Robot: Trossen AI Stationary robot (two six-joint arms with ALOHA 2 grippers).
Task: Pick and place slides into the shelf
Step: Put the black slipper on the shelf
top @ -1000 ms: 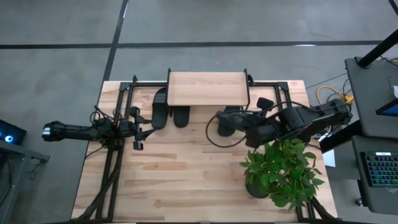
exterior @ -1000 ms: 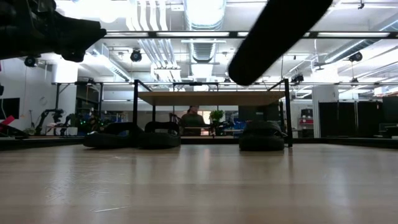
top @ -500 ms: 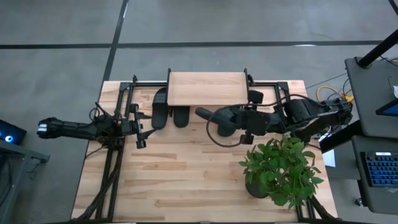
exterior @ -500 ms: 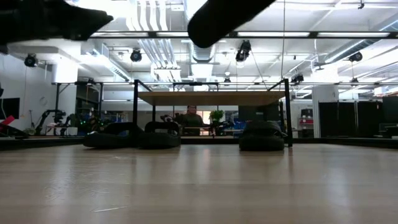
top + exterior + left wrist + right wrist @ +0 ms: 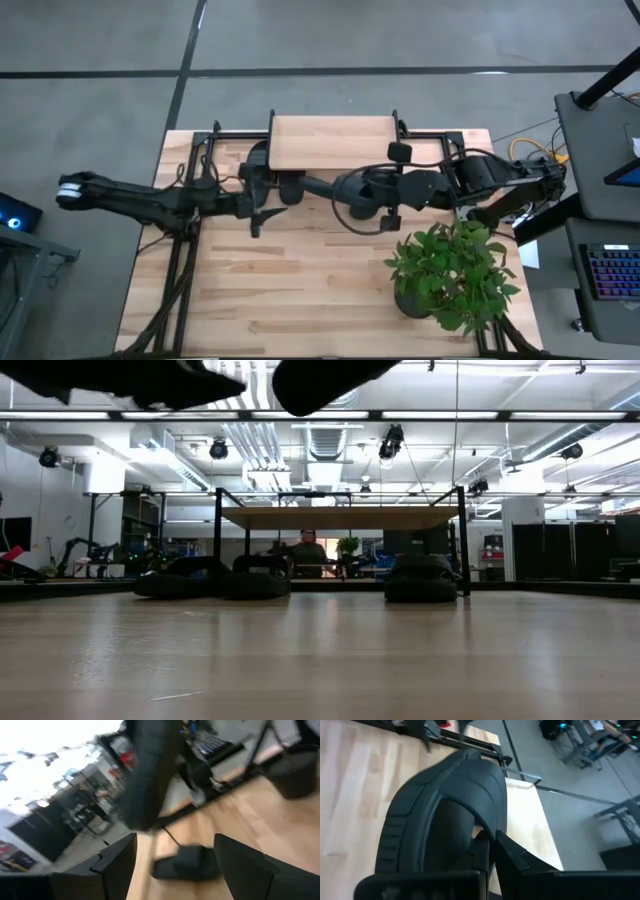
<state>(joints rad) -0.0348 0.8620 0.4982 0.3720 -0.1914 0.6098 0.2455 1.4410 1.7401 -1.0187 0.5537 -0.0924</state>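
The shelf (image 5: 335, 142) stands at the far middle of the table, with its light wood top on a black frame (image 5: 340, 518). Two black slides (image 5: 258, 170) (image 5: 292, 186) lie on their soles, one just outside its left legs and one under its left part, and a third slide (image 5: 420, 578) lies by its right legs. My right gripper (image 5: 350, 190) is shut on the fourth slide (image 5: 318, 187) (image 5: 445, 805) (image 5: 320, 378), held high in front of the shelf. My left gripper (image 5: 255, 210) (image 5: 175, 840) is open and hovers just left of it, facing its free end. My right gripper holds the fourth slide by its wide strap (image 5: 480, 827), coming level from the table's right. One finger (image 5: 512, 857) shows at the strap's opening, and the gripper's body hides the rest of the contact. The slide is lifted clear and points toward the table's left.
A potted green plant (image 5: 450, 270) stands at the near right, close under my right arm. Black arm frames (image 5: 185, 250) run along the left side. The near half of the tabletop (image 5: 300, 290) is bare wood. People and equipment show in the room behind the shelf (image 5: 305, 550).
My right gripper has carried the slide toward the table's left and somewhat upward, so it now reaches in front of the shelf's middle. My left arm has swung toward the table's right, bringing its gripper near the held slide. The three slides on the table have stayed put.
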